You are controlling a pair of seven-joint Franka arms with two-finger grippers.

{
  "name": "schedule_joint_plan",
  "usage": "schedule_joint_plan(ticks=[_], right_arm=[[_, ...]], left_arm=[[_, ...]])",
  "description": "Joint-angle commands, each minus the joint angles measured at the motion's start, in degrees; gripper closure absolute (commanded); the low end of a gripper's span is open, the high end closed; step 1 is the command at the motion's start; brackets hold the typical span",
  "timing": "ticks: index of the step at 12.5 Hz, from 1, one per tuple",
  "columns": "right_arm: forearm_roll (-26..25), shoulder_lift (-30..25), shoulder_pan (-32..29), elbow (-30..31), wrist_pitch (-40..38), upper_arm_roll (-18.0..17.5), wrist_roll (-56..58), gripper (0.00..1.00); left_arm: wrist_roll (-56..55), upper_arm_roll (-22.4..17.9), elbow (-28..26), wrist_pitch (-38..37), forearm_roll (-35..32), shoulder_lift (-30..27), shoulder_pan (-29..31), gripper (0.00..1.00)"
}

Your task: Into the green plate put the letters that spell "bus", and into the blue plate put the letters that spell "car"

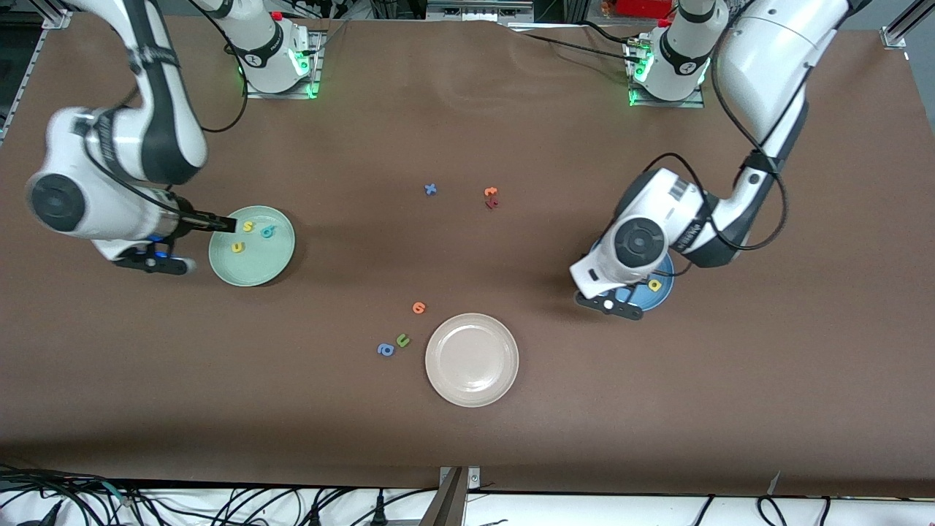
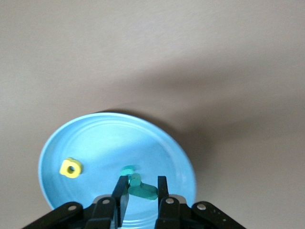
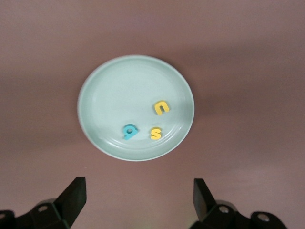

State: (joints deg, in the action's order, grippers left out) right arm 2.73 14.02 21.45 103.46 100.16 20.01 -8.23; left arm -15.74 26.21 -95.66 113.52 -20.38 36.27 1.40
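Note:
The green plate [image 1: 252, 264] [image 3: 109, 90] lies toward the right arm's end of the table. It holds a teal b [image 3: 129, 131], a yellow u [image 3: 161, 108] and a yellow s [image 3: 156, 133]. My right gripper [image 3: 139, 198] hangs wide open and empty by that plate's rim. Most of the blue plate [image 1: 661, 294] [image 2: 95, 138] sits under the left arm's hand. On it are a yellow a [image 2: 71, 168] and a teal letter [image 2: 127, 170]. My left gripper [image 2: 142, 180] is low over this plate, fingers slightly apart. A second teal letter [image 2: 143, 190] is held between them.
A beige-white plate [image 1: 472, 359] sits nearer the front camera, mid-table. Beside it lie an orange letter [image 1: 418, 307], a green u [image 1: 402, 340] and a blue a [image 1: 386, 350]. Farther from the camera are a blue letter [image 1: 431, 189], an orange one [image 1: 491, 192] and a red one [image 1: 492, 204].

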Motion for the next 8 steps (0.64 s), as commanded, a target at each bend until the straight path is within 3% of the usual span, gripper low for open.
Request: schedule_joint_plan(ticks=[1,4,6,8], right_arm=[[-0.01,1.10,0.44,-10.00,-5.93,1.08,1.29,0.01],[-0.01,1.19,0.35,-18.02,-11.21,1.96,1.55,0.01],[-0.01,0.84,0.35,-18.56,-12.26,2.31,1.64,0.01],[-0.10,-0.30,0.35,-18.56,-14.63,2.14,1.21,0.00]], left_arm=[[1.33,0.59,-1.46,-1.18,-2.03,-1.11,0.36,0.00],[1.24,0.94,-0.76,-2.15,-1.51,-3.47,0.44,0.00],[1.15,1.38,0.20,-6.79,-1.33,-7.59,-0.08,0.00],[1.15,2.09,3.53,-11.54,3.82,-12.16,0.53,0.00]])
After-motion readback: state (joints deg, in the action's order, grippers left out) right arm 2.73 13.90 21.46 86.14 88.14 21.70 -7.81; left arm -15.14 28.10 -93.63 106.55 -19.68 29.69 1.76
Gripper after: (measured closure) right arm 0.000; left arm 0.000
